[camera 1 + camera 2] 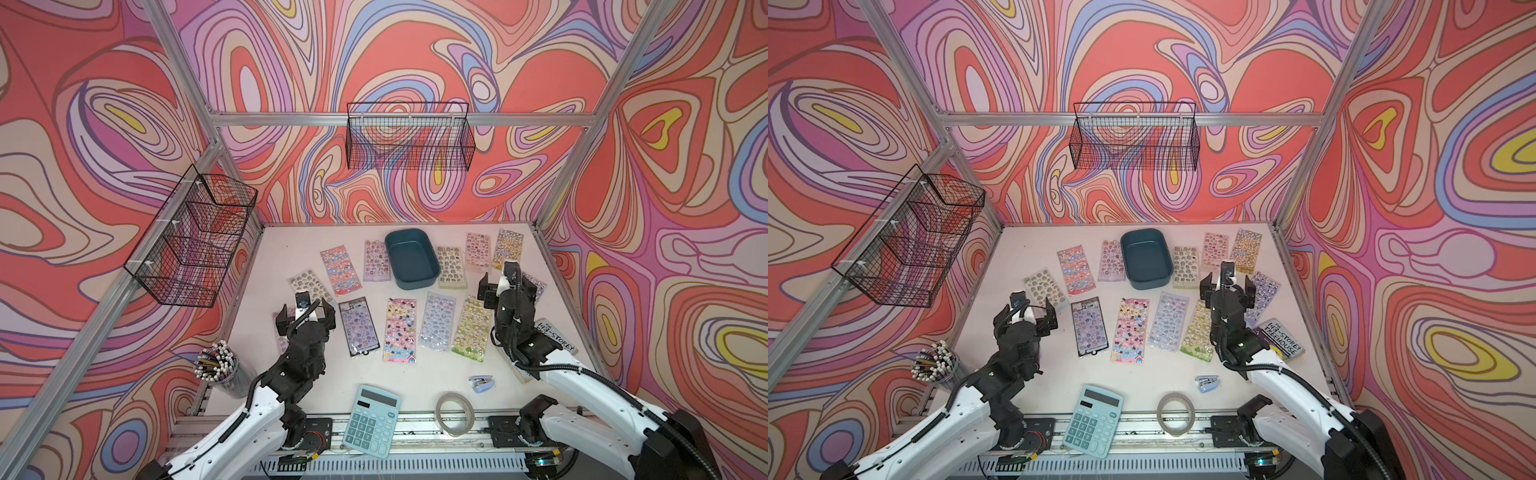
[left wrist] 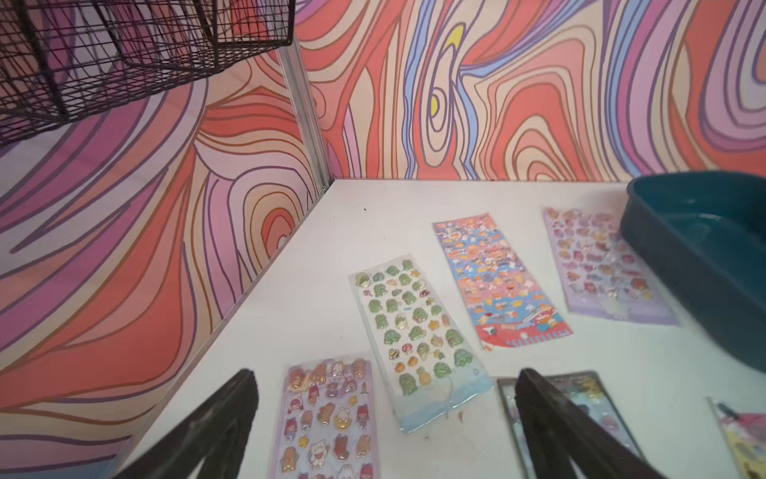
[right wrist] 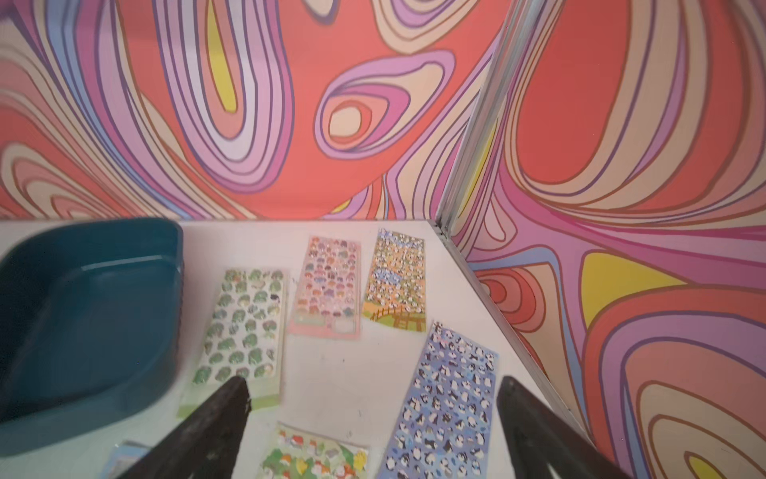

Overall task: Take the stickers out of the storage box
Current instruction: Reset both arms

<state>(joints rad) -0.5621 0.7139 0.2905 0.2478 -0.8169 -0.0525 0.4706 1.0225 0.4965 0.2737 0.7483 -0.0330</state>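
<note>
Left gripper (image 1: pixel 306 319): jaws wide, nothing between, above sheet near table's left edge. Right gripper (image 1: pixel 1228 291): jaws wide, nothing held, above sheets right of box. Stickers (image 1: pixel 400 328) flat on table, spread around storage box (image 1: pixel 417 282), long axes mostly near-to-far, some skewed. Box far centre, open side up, long axis near-to-far, slightly skewed. White table (image 1: pixel 415 374); swirl-print walls (image 1: pixel 415 50); wire baskets (image 1: pixel 409 137) on left and back walls.

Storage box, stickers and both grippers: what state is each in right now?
storage box: upright on the table, empty.
stickers: all out of the box, lying flat around it.
left gripper: open, holding nothing.
right gripper: open, holding nothing.
</note>
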